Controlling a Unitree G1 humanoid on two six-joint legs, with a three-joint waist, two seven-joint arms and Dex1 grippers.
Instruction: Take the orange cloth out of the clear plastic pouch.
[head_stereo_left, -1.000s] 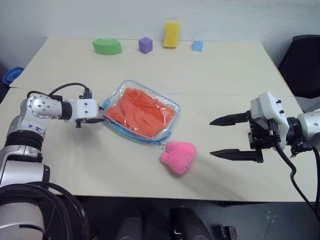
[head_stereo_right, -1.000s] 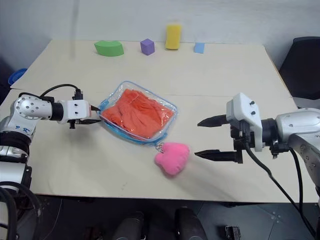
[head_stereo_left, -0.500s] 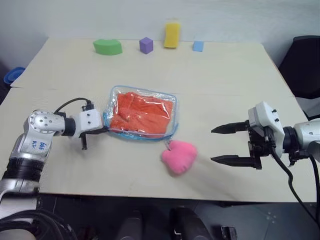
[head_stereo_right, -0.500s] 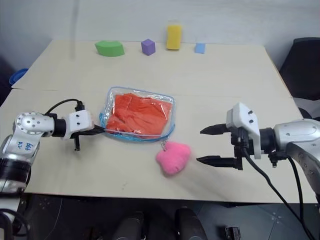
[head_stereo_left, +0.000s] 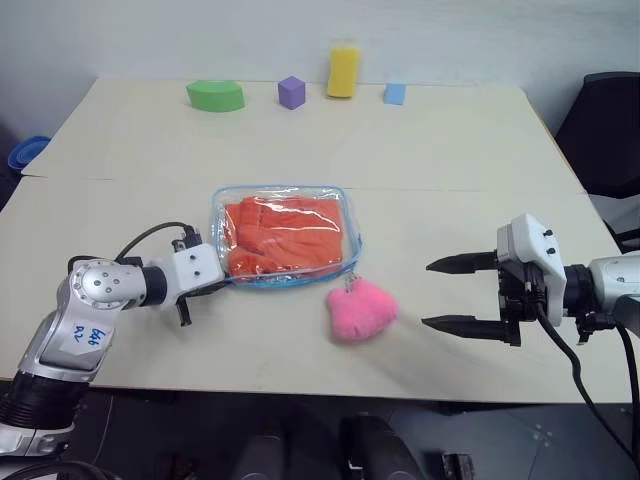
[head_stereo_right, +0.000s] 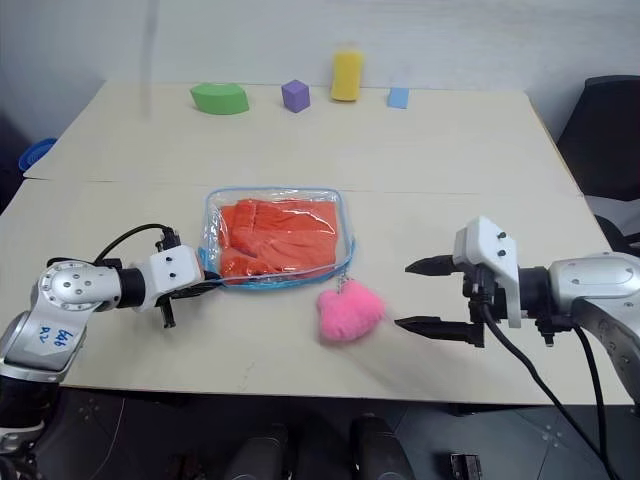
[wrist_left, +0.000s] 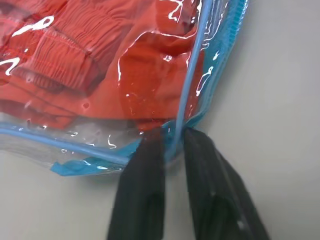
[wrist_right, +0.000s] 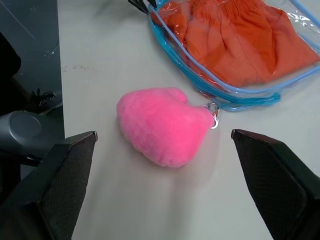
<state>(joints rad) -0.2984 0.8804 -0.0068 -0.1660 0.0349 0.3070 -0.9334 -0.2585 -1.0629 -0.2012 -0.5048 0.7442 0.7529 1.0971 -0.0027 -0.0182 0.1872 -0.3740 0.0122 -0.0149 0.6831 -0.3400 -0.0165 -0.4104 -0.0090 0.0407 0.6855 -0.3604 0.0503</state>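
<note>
The clear plastic pouch (head_stereo_left: 222, 212) with light-blue trim lies flat in the middle of the table. Inside it sits the orange cloth (head_stereo_left: 286, 232), folded and wrinkled. A pink plush charm (head_stereo_left: 360, 310) hangs from the zipper pull and rests just off the pouch's near right corner. My left gripper (head_stereo_left: 222, 287) is shut on the pouch's near left corner; in the left wrist view its two black fingers (wrist_left: 142, 185) pinch the blue trim (wrist_left: 186, 95). My right gripper (head_stereo_left: 427, 295) stands open to the right of the charm, pointing at it with a gap between.
Along the table's far edge stand a green block (head_stereo_left: 214, 94), a purple cube (head_stereo_left: 291, 91), a yellow block (head_stereo_left: 343, 68) and a small blue block (head_stereo_left: 395, 93). A black chair (head_stereo_left: 610, 120) stands off the right side.
My left gripper has pulled back toward the near edge with the pouch's corner in it. The pouch swung round and now lies square to the table; the charm followed. The right gripper barely moved.
</note>
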